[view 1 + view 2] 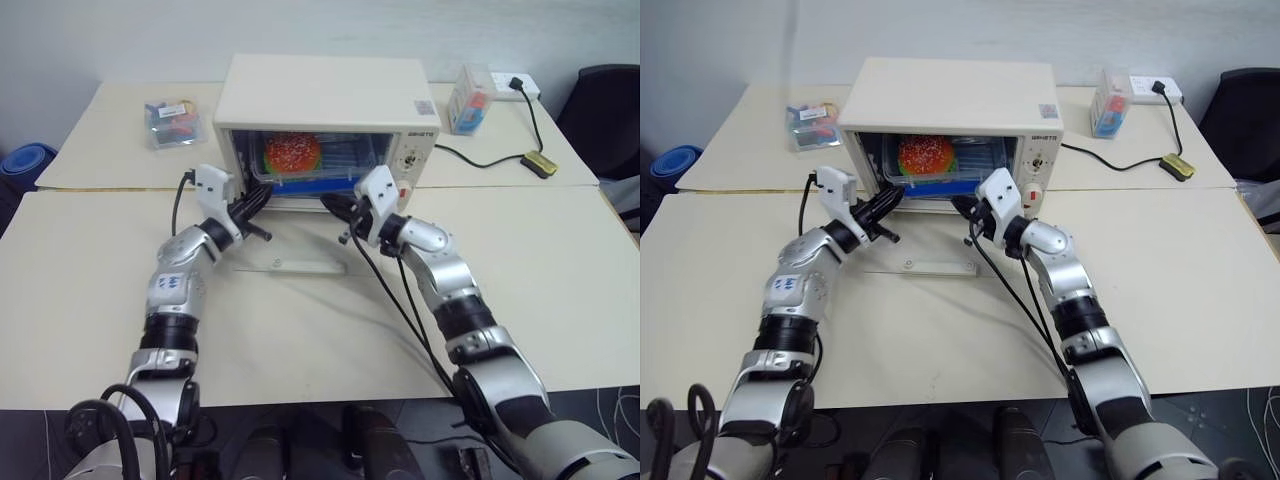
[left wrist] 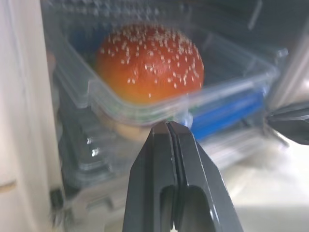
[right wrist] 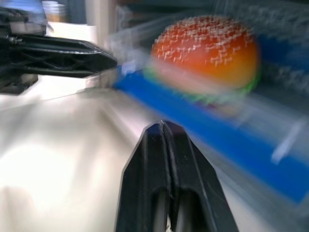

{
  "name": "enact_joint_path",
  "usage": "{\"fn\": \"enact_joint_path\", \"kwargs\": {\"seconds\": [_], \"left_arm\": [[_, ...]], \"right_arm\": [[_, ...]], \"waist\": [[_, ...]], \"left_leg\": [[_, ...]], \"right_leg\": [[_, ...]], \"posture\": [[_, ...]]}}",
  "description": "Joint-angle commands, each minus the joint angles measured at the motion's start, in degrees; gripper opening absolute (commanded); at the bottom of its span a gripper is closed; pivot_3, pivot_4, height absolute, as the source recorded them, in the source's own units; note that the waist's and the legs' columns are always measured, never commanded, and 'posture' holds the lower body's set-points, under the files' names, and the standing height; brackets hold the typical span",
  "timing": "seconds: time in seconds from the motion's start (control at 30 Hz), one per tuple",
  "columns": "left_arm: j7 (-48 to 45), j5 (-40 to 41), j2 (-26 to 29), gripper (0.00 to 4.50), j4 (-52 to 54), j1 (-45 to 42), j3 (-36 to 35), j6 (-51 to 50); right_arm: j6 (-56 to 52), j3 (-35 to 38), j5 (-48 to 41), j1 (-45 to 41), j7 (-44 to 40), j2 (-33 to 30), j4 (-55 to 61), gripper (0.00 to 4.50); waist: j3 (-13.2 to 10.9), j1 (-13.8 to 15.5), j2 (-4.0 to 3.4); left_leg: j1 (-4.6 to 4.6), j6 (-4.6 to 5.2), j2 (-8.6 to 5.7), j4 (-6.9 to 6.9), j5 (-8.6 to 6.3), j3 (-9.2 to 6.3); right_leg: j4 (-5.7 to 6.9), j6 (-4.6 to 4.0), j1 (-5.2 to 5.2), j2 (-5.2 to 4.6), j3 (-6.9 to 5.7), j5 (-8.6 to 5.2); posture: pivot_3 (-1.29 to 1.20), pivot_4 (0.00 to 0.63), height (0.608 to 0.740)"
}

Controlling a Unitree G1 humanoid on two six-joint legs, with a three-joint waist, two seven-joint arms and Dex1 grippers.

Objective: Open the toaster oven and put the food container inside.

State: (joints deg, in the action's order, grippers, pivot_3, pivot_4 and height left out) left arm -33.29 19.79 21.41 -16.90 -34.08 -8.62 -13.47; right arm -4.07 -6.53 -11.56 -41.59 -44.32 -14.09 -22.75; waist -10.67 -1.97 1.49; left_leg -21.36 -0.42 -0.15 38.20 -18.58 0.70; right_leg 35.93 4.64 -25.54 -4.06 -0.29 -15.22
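We are holding both arms out at the mouth of the toaster oven (image 1: 330,105), which is sitting at the far middle of the table (image 1: 560,290) with its glass door (image 1: 290,262) dropped open and lying flat toward us. The food container (image 1: 305,160) is already sitting inside the cavity on the rack, slightly left of centre, with the sesame-bun burger (image 2: 149,63) showing above its clear rim and a blue clip (image 2: 227,113) along its near side.

Our left gripper (image 1: 255,205) is hovering just beside the container's near left corner; in the left wrist view its two fingers are pressed together with nothing between them. Our right gripper (image 1: 340,208) is hovering just in front of the near right side, its fingers likewise together and empty. Neither is clamped on the box.

We are judging the container to be light, with thin, smooth, slightly springy walls that would slip or bow under a hard pinch. For pushing it deeper, the stiff rim or the blue clip looks like the best contact. It could snag on the wire rack if shoved from one corner alone, so even pressure from both sides seems wise before closing the door.
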Motion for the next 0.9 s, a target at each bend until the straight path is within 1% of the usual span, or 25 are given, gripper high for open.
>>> {"fn": "enact_joint_path", "kwargs": {"seconds": [0.03, 0.1, 0.13, 0.17, 0.2, 0.23, 0.3, 0.37, 0.4, 0.47, 0.57, 0.63, 0.77, 0.9], "left_arm": [[-8.9, 8.3, 8.2, 1.15, 15.1, 7.6, -4.1, -8.2], [-15.7, 12.2, 15.7, 1.74, 22.2, 14.4, -6.8, -12.2], [-17.6, 13.2, 18.3, 2.09, 24.2, 16.5, -7.8, -13.3], [-18.8, 13.6, 20.0, 2.36, 25.5, 17.9, -8.2, -13.2], [-22.5, 13.7, 23.0, 2.64, 26.3, 20.2, -8.7, -12.2], [-28.5, 13.9, 25.5, 2.98, 26.5, 22.7, -9.6, -8.8], [-36.0, 14.2, 28.2, 3.61, 26.0, 25.5, -10.7, -4.3], [-41.6, 14.4, 29.7, 4.25, 23.5, 26.5, -10.7, -1.1], [-43.3, 14.3, 30.1, 4.48, 22.5, 26.5, -10.5, -0.3], [-43.8, 15.2, 29.5, 4.48, 21.6, 25.0, -9.6, -1.3], [-41.3, 17.1, 27.2, 4.48, 22.4, 23.2, -9.4, -3.5], [-37.9, 18.4, 24.9, 4.48, 23.6, 22.9, -10.6, -4.5], [-27.6, 25.9, 20.4, 4.48, 26.2, 23.6, -16.3, -11.9], [-14.7, 30.1, 14.2, 4.48, 27.5, 22.3, -23.1, -12.4]], "right_arm": [[-5.7, 2.5, -3.6, 5.0, -3.3, -5.9, 15.2, 0.0], [-5.8, 5.3, -3.6, 8.7, -5.2, -11.7, 18.0, 0.0], [-5.7, 6.1, -3.7, 9.9, -6.1, -13.8, 18.4, 0.0], [-5.3, 6.4, -3.8, 10.7, -6.8, -15.2, 18.1, 0.0], [-1.8, 6.1, -2.7, 12.1, -9.6, -17.9, 15.9, 0.0], [2.3, 5.9, -1.8, 13.3, -12.6, -19.9, 12.5, 0.0], [8.7, 5.4, -0.3, 14.3, -16.3, -22.1, 6.8, 0.0], [14.7, 3.8, 0.8, 13.7, -19.9, -21.9, 0.5, 0.0], [16.9, 3.4, 1.0, 13.2, -21.1, -21.6, -2.0, 0.0], [21.4, 2.8, 0.8, 11.8, -23.2, -19.3, -7.2, 0.0], [26.3, 2.6, 0.0, 10.5, -25.0, -15.6, -11.9, 0.0], [25.8, 3.8, -2.7, 10.1, -25.4, -12.8, -11.2, 0.0], [25.1, 6.4, -7.1, 10.6, -24.2, -9.5, -6.2, 0.0], [18.8, 11.1, -14.2, 9.2, -17.3, -5.4, 1.0, 0.0]], "waist": [[0.0, 0.0, -0.01], [0.0, 0.0, -0.02], [0.0, 0.1, -0.02], [0.0, 0.3, -0.04], [0.0, 0.6, -0.04], [0.0, 0.6, -0.04], [0.0, 0.6, -0.07], [0.0, 0.5, -0.1], [0.0, 0.4, -0.11], [-0.1, 0.3, -0.13], [-0.1, 0.0, -0.14], [-0.1, -0.1, -0.14], [-0.1, 0.1, -0.14], [-0.1, 0.3, -0.14]], "left_leg": [[-0.03, -0.02, 0.01, 0.0, 0.01, -0.02], [0.0, -0.02, 0.03, 0.0, 0.01, -0.04], [0.04, -0.02, 0.02, 0.0, 0.01, -0.05], [0.06, -0.01, 0.01, -0.01, 0.0, -0.08], [0.15, 0.23, -0.02, -0.04, -0.13, -0.08], [0.16, 0.34, -0.1, -0.03, -0.19, -0.14], [0.26, 0.39, -0.13, -0.04, -0.21, -0.17], [0.36, 0.42, -0.14, -0.06, -0.23, -0.16], [0.35, 0.42, -0.13, -0.07, -0.23, -0.16], [0.35, 0.43, -0.12, -0.07, -0.22, -0.15], [0.33, 0.41, -0.07, -0.05, -0.21, -0.09], [0.32, 0.36, -0.04, -0.04, -0.19, -0.08], [0.16, 0.21, 0.03, -0.02, -0.11, -0.14], [0.15, 0.21, 0.01, -0.01, -0.11, -0.21]], "right_leg": [[0.01, 0.0, -0.03, 0.0, 0.07, 0.0], [0.04, -0.01, -0.03, -0.01, 0.12, -0.01], [0.05, -0.03, -0.01, -0.02, 0.11, -0.01], [0.05, -0.04, 0.02, -0.04, 0.1, -0.02], [-0.04, -0.07, 0.09, -0.09, 0.11, -0.04], [-0.14, -0.09, 0.12, -0.22, 0.04, -0.05], [-0.23, -0.13, 0.26, -0.26, -0.06, -0.07], [-0.27, -0.17, 0.36, -0.26, -0.1, -0.09], [-0.26, -0.18, 0.36, -0.26, -0.1, -0.09], [-0.21, -0.19, 0.33, -0.22, -0.1, -0.1], [-0.12, -0.18, 0.26, -0.13, -0.03, -0.1], [0.01, -0.18, 0.22, -0.1, -0.02, -0.1], [0.09, -0.16, 0.13, -0.09, -0.04, -0.09], [0.07, -0.16, 0.13, -0.14, -0.07, -0.08]], "posture": [[0.0, 0.15, 0.74], [0.0, 0.15, 0.74], [0.0, 0.15, 0.74], [0.0, 0.15, 0.74], [0.0, 0.15, 0.74], [0.0, 0.15, 0.74], [0.0, 0.15, 0.74], [0.0, 0.15, 0.74], [0.0, 0.15, 0.74], [0.0, 0.15, 0.74], [0.0, 0.15, 0.74], [0.0, 0.15, 0.74], [0.0, 0.15, 0.74], [0.0, 0.15, 0.74]]}}
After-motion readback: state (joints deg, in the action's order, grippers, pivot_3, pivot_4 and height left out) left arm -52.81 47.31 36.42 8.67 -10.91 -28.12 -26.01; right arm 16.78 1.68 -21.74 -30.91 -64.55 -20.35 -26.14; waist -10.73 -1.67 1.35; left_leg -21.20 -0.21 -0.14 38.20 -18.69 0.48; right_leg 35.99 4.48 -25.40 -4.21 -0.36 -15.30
